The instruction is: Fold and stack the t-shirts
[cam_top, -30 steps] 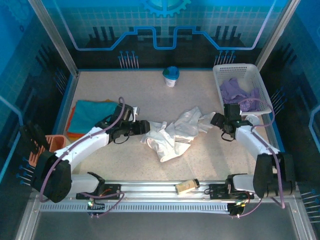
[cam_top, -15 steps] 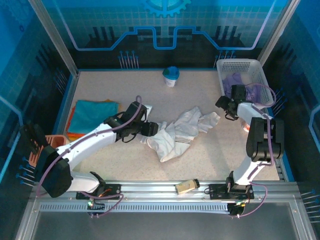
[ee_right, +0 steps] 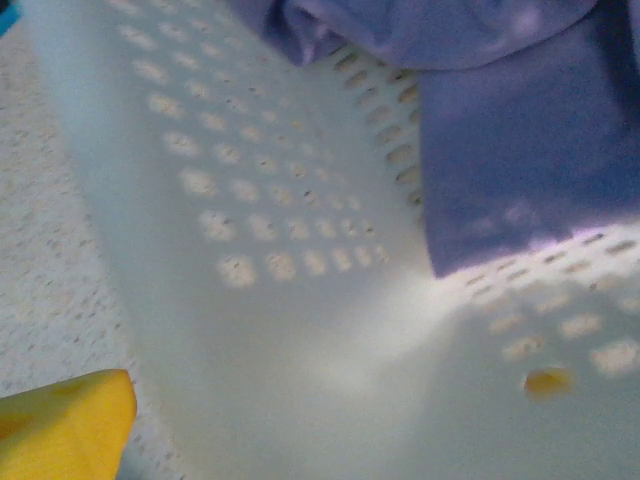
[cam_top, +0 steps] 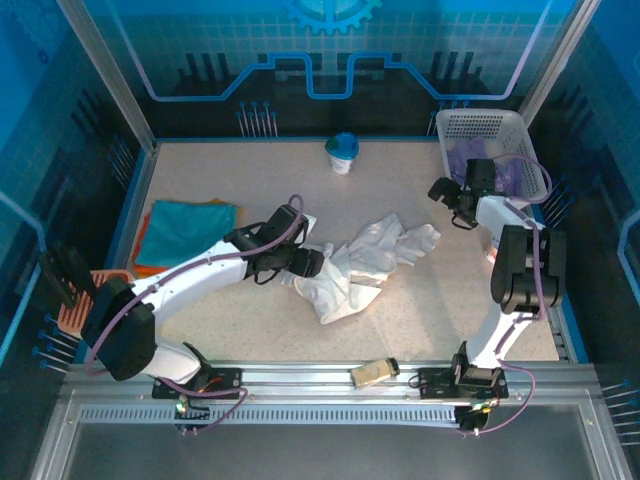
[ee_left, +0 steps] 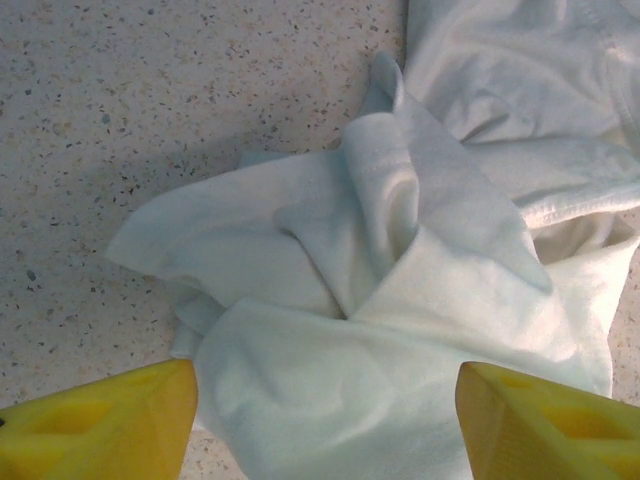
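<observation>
The right claw [cam_top: 462,188] has swung off the white t-shirt [cam_top: 360,262] to the basket [cam_top: 480,120], spread wide and empty. The left claw [ee_left: 325,420] now gapes over that shirt mid-desk [cam_top: 250,190].

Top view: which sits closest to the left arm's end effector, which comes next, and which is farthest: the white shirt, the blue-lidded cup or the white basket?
Counting from the left end effector:
1. white shirt, at its tips, mid-table.
2. cup, back centre.
3. basket, back right corner.
</observation>
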Motion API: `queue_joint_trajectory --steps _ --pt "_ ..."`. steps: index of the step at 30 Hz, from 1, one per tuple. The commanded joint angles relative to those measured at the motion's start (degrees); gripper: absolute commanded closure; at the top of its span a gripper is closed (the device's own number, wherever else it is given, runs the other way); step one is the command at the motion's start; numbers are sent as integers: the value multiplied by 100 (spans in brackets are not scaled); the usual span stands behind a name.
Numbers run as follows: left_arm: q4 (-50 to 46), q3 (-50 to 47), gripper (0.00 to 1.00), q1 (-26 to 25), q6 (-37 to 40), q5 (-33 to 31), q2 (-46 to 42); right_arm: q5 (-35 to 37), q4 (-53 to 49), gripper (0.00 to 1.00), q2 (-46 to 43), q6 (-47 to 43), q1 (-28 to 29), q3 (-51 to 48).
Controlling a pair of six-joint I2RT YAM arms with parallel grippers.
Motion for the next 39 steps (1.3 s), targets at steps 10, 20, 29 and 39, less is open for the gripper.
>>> queue_joint_trajectory --steps 10,20,29,39 --pt "-263 1305 26 -1161 1567 -62 1057 -503 -752 1 -2817 109 408 -1799" --pt "-351 2795 28 -1582 1985 -253 3020 -746 -1521 5 -4063 275 450 -2503" --pt "-458 3538 59 -1326 1823 -191 3802 -263 -1852 8 -4610 428 1077 -2972" --pt "-374 3255 96 -611 1306 475 3539 203 -1861 15 -5135 608 1911 -3301"
